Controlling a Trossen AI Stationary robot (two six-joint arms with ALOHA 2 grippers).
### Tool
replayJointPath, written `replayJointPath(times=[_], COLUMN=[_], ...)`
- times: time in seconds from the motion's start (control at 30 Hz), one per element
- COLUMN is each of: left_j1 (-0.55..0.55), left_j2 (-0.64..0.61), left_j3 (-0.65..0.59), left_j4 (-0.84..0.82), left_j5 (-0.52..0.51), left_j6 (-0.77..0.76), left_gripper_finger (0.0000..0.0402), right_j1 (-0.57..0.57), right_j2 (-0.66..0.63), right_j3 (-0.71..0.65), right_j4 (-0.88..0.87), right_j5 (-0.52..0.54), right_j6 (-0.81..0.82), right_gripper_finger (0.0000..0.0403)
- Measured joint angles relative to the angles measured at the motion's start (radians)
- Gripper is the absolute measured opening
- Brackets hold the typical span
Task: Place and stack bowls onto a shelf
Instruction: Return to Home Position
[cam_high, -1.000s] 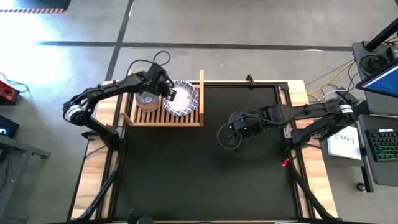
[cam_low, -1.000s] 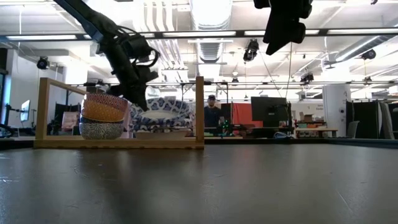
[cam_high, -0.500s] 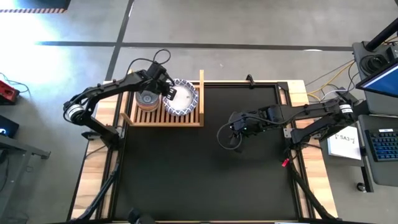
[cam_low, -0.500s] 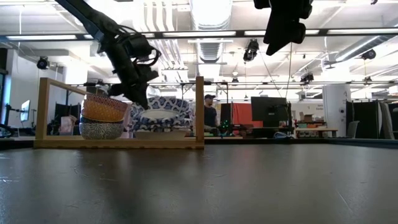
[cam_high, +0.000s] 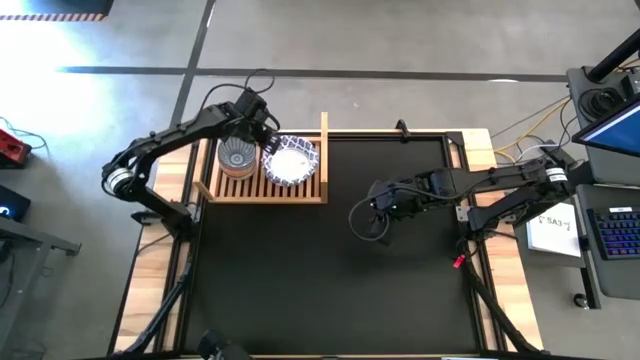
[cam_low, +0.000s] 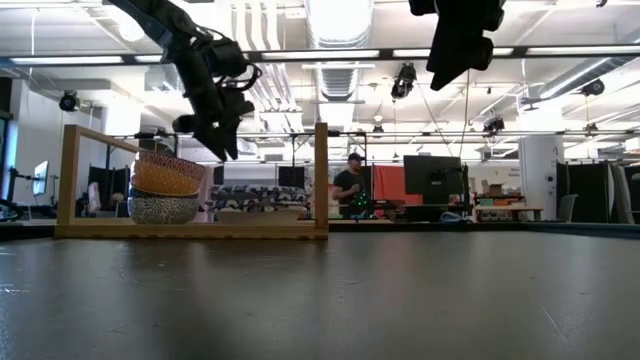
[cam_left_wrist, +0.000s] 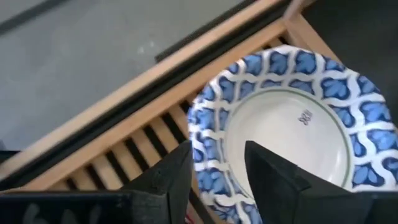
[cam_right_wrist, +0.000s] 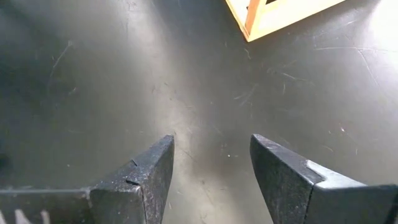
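Note:
The wooden shelf stands at the table's far left. On its right half a white bowl with a blue patterned rim lies level; it also shows in the left wrist view and in the low view. How many bowls lie under it I cannot tell. A stack of smaller bowls sits on the left half, grey-blue at the bottom, yellow above it. My left gripper is open and hovers above the shelf between the two stacks, clear of both. My right gripper is open and empty, high over the table's middle right.
The shelf's upright rails rise around the bowls. The black table top stretches bare in front of the shelf. In the right wrist view the shelf's corner lies ahead of my right gripper. A person stands in the room beyond.
My left gripper has let go of the white bowl's rim and has gone up and a little toward the table's far edge. The bowl, tilted up a second ago, now lies level and low in the shelf.

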Motion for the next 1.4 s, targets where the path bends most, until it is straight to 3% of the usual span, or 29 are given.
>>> replayJointPath(times=[0.13,0.37,0.7,1.1,1.4], left_j1=[-0.009,-0.105,-0.407,-0.812,-0.917], left_j2=[-0.004,-0.059,-0.283,-0.480,-0.497], left_j3=[0.050,0.068,0.023,0.002,-0.003], left_j4=[-0.020,-0.026,-0.013,-0.017,-0.134], left_j5=[-0.008,0.011,0.035,-0.255,-0.466], left_j6=[0.009,0.025,-0.006,-0.155,-0.249], left_gripper_finger=[0.0139,0.0139,0.0134,0.0134,0.0134], right_j1=[0.000,-0.004,-0.008,-0.007,-0.011], right_j2=[-0.003,-0.062,-0.228,-0.489,-0.629], right_j3=[0.000,-0.033,-0.256,-0.621,-0.799], right_j4=[-0.030,-0.067,0.147,0.451,0.657], right_j5=[0.006,0.167,0.183,0.123,0.124], right_j6=[-0.044,-0.093,-0.198,-0.245,-0.303], right_gripper_finger=[0.0201,0.0201,0.0201,0.0201,0.0201])
